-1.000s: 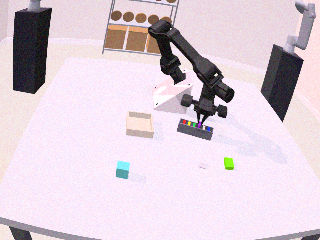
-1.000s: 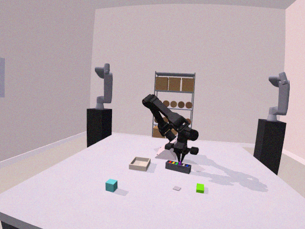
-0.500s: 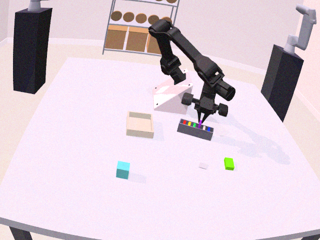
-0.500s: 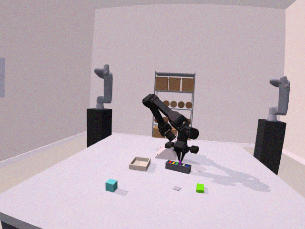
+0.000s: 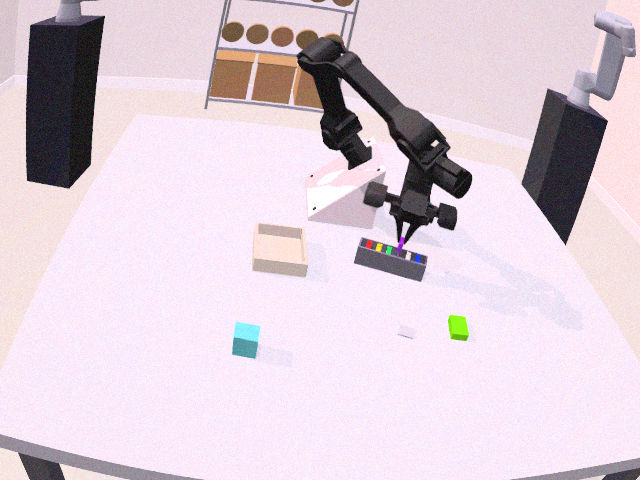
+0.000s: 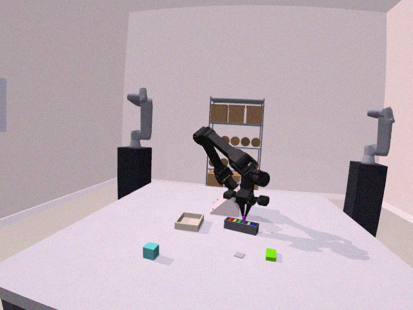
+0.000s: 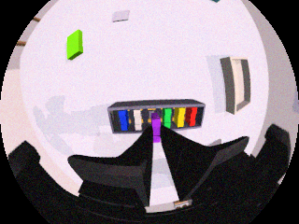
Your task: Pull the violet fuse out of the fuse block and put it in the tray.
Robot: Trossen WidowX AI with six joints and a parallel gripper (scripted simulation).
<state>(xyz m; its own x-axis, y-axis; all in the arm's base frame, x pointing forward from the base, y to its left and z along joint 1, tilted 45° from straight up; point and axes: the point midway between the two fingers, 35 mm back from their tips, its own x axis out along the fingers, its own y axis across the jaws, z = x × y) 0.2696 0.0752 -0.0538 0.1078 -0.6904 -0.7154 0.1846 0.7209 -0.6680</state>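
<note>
The violet fuse (image 5: 400, 243) (image 6: 243, 217) (image 7: 156, 128) is upright between my fingertips and stands higher than the other fuses, over its slot. Whether its lower end is clear of the slot I cannot tell. My gripper (image 5: 402, 241) (image 6: 244, 217) (image 7: 155, 129) is shut on it, just above the dark fuse block (image 5: 388, 262) (image 6: 240, 227) (image 7: 156, 104). Red (image 5: 369, 244) (image 7: 192, 117), yellow (image 7: 180, 117), green (image 7: 167, 118), white (image 7: 137, 119) and blue (image 5: 417, 258) (image 7: 123, 120) fuses sit in the block. The beige tray (image 5: 279, 267) (image 6: 187, 227) (image 7: 230, 89) is empty.
The tray is left of the block in the top and exterior views. A cyan cube (image 5: 246, 340) (image 6: 150, 250) is at the front left. A lime block (image 5: 458, 327) (image 6: 270, 254) (image 7: 75, 45) and a thin pale tile (image 5: 406, 331) (image 6: 239, 254) (image 7: 121, 16) lie in front of the fuse block.
</note>
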